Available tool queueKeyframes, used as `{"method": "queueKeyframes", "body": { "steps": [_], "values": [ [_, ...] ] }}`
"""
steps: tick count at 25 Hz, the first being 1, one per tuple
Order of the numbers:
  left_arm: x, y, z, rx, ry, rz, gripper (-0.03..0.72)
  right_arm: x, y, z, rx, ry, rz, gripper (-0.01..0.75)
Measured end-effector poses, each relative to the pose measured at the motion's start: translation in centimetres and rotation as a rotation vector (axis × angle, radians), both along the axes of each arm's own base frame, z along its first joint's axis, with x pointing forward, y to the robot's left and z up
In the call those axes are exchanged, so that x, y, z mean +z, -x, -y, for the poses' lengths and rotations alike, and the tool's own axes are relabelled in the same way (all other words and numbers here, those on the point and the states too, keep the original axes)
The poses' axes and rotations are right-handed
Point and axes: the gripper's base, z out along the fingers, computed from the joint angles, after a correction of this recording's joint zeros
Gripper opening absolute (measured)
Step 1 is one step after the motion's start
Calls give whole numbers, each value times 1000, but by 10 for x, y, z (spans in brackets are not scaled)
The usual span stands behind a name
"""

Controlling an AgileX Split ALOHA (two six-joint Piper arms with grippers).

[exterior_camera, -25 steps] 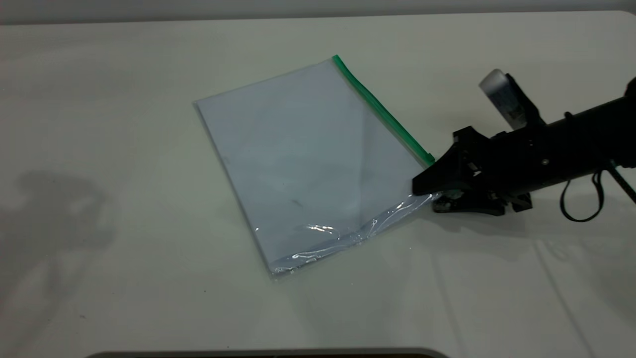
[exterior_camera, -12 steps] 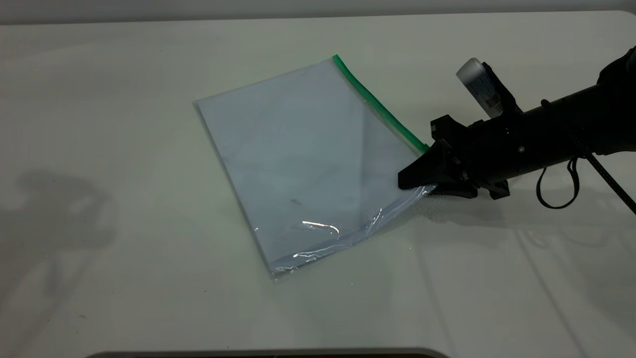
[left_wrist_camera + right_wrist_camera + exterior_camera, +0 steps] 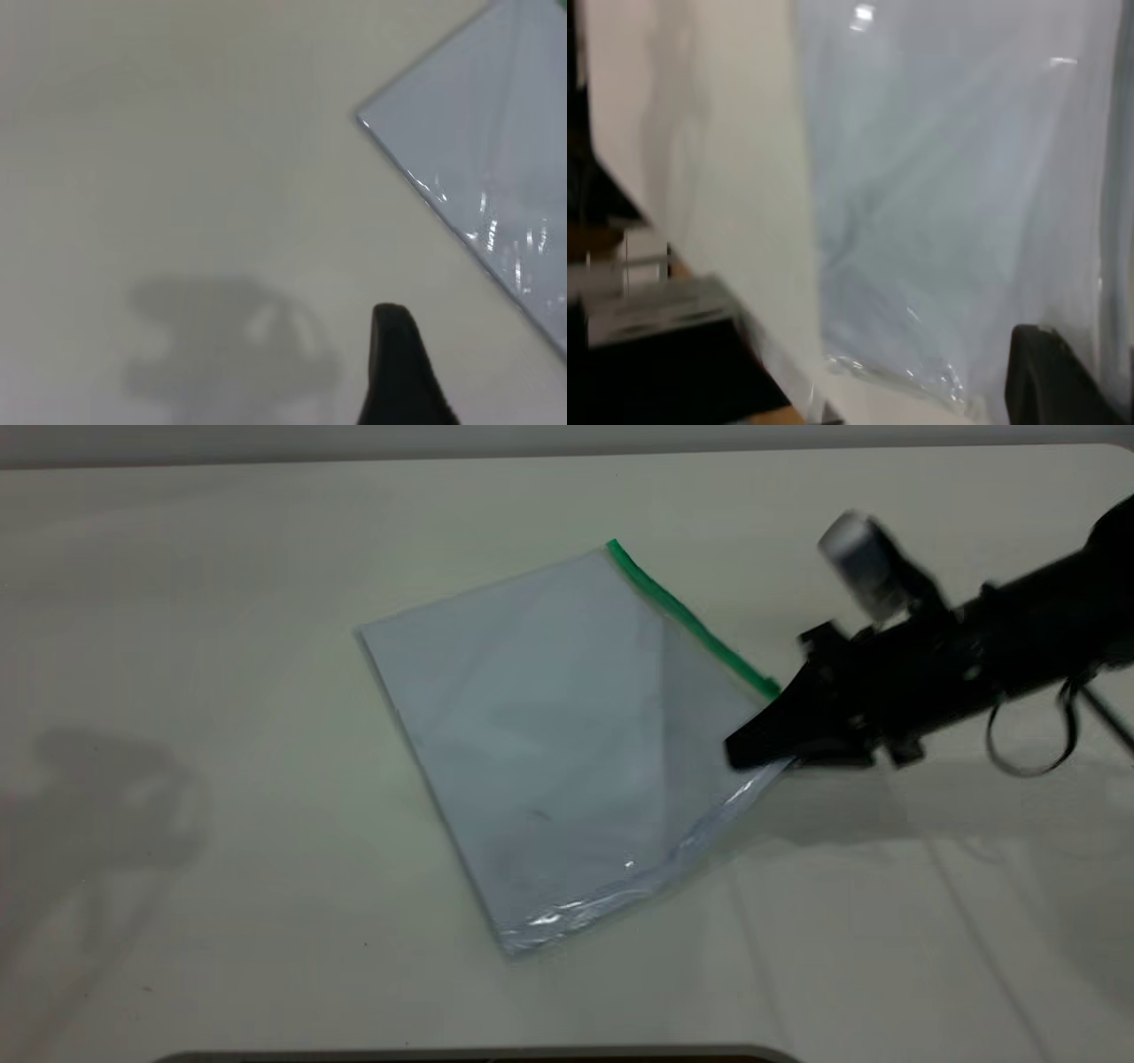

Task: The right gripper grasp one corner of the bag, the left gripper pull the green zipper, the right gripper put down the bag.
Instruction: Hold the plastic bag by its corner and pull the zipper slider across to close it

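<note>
The bag (image 3: 567,726), a clear pouch with white paper inside, lies on the table with its right near corner raised. The green zipper (image 3: 691,624) runs along its right long edge. My right gripper (image 3: 749,751) is shut on the corner of the bag where the green strip ends; the jaws hide that corner. The crinkled short edge (image 3: 709,824) slopes down from the jaws to the table. The right wrist view shows the bag (image 3: 948,195) close up beyond one black fingertip (image 3: 1050,381). My left gripper (image 3: 399,372) is away from the bag (image 3: 496,150) and out of the exterior view.
The pale table (image 3: 221,824) carries nothing else; the left arm's shadow falls on it at the left. The table's front edge (image 3: 478,1052) runs along the near side. The right wrist view shows dark equipment (image 3: 656,354) past the table's edge.
My right gripper has lifted the bag's corner, then drawn it right and toward the camera. The whole bag has slid a little that way, and its near edge is pulled tauter.
</note>
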Motion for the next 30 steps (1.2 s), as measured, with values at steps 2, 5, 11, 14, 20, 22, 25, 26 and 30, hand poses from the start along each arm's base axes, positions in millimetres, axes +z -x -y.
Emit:
{"method": "queueKeyframes", "body": {
  "steps": [2,5,11,14,20,22,25,26,30],
  "values": [
    [-1,-1,0,0,-3,5,511,20,-13,8,6,-23,67,33],
    [-5,-6,-1,3,-6,7,511,52,-42,17,-8,-58,199,33],
    [-10,-28,2,-32,6,9,511,97,-82,-17,107,-99,353,33],
    [-12,-45,7,-62,50,19,511,105,-69,-54,332,-99,352,33],
    [-23,-78,38,-266,66,57,511,100,-70,-36,420,49,332,33],
    [-31,-89,53,-343,68,65,511,103,-81,-24,328,66,361,33],
    [-40,-107,75,-448,78,85,511,114,-91,-30,273,32,413,33],
    [-46,-112,83,-491,80,77,511,117,-91,-36,275,24,421,33],
    [-66,-131,109,-669,127,17,511,120,-85,-59,317,-5,426,33]
  ]
}}
